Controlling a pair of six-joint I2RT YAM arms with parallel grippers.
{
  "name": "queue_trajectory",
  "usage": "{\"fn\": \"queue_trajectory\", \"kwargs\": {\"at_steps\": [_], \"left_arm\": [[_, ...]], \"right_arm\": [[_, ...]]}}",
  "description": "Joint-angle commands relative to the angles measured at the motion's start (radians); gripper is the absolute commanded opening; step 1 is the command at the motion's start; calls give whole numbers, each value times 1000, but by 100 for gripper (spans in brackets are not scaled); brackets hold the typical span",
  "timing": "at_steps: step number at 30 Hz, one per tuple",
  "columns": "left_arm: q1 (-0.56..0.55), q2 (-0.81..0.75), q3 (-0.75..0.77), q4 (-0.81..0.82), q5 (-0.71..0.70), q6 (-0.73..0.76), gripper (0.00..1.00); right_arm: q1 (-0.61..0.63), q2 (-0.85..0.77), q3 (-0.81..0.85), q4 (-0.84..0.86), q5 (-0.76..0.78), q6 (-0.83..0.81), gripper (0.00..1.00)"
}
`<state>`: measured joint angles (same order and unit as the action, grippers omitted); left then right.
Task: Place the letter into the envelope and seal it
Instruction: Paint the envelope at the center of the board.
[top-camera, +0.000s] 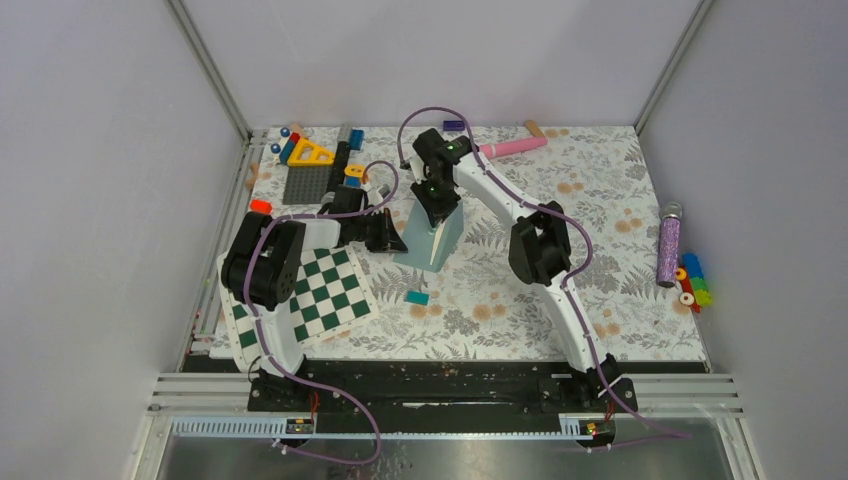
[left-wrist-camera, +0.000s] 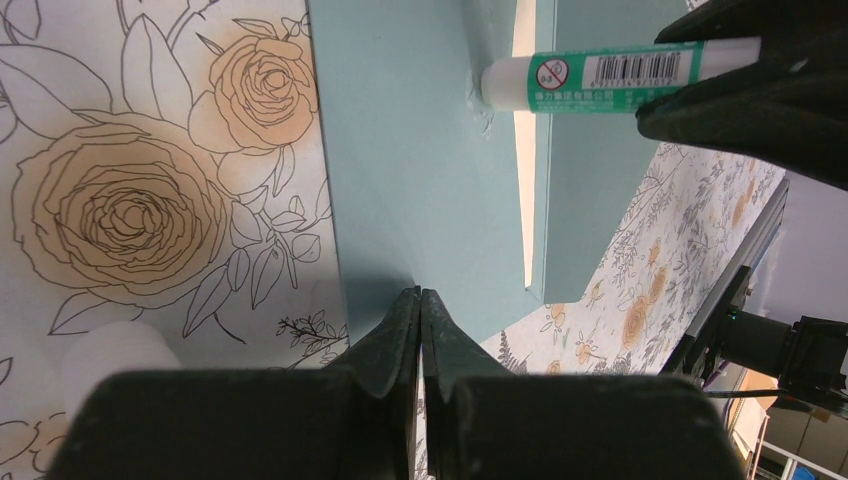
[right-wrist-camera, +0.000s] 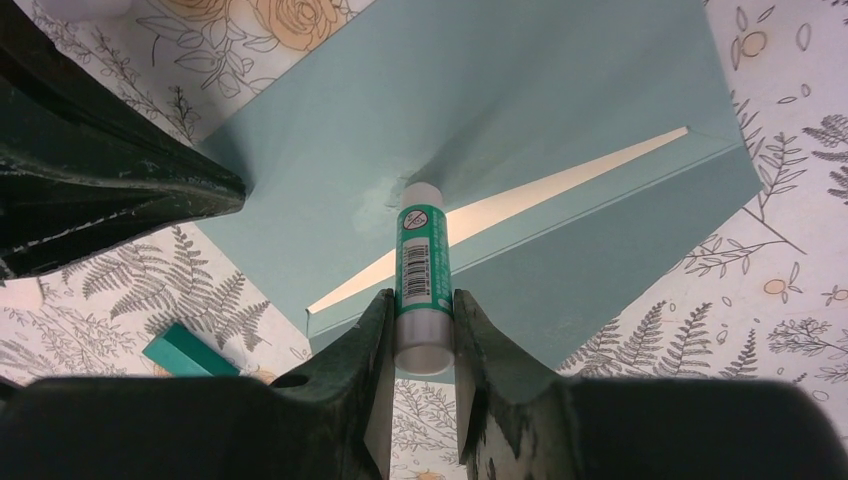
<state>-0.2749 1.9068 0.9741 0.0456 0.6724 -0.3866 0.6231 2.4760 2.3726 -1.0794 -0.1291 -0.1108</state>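
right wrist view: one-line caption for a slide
The right hand holds a glue stick against the teal envelope at its open flap, cream letter showing inside.

Table: white cover printed with peach roses and grey ferns (top-camera: 600, 200), spread beneath both arms.
Envelope: flat muted-teal paper envelope (top-camera: 445, 240), flap open, directly under the right gripper (top-camera: 437, 213); the left gripper (top-camera: 399, 243) has its tips at the envelope's edge.
Board: green-and-white checkered square board (top-camera: 330, 295), behind the left gripper, under that arm.
Block: small teal rectangular block (top-camera: 417, 297), nearer the bases than both grippers, close to the envelope.
Plate: grey studded baseplate (top-camera: 305, 183), beyond the left gripper.
Cylinder: pink cylinder with a tan end (top-camera: 515, 146), beyond the right gripper.
Tube: purple glittery tube (top-camera: 668, 245), well right of the right gripper, with a cluster of coloured plastic pieces (top-camera: 692, 282) beside it.
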Motion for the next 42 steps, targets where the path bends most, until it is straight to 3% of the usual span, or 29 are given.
{"fn": "queue_trajectory", "kwargs": {"at_steps": [1,13,24,42], "left_arm": [[-6,20,21,5,-39,9,0],[-6,21,23,1,-43,12,0],[-6,15,20,1,-43,14,0],[-6,20,21,1,-28,12,0]], "right_arm": [[24,-47,-51,-58,-50,-14,0],[36,-93,-88,-59,-67,-21,0],[36,-84,-47,4,116,-45,0],[28,-30,48,55,186,-56,0]]}}
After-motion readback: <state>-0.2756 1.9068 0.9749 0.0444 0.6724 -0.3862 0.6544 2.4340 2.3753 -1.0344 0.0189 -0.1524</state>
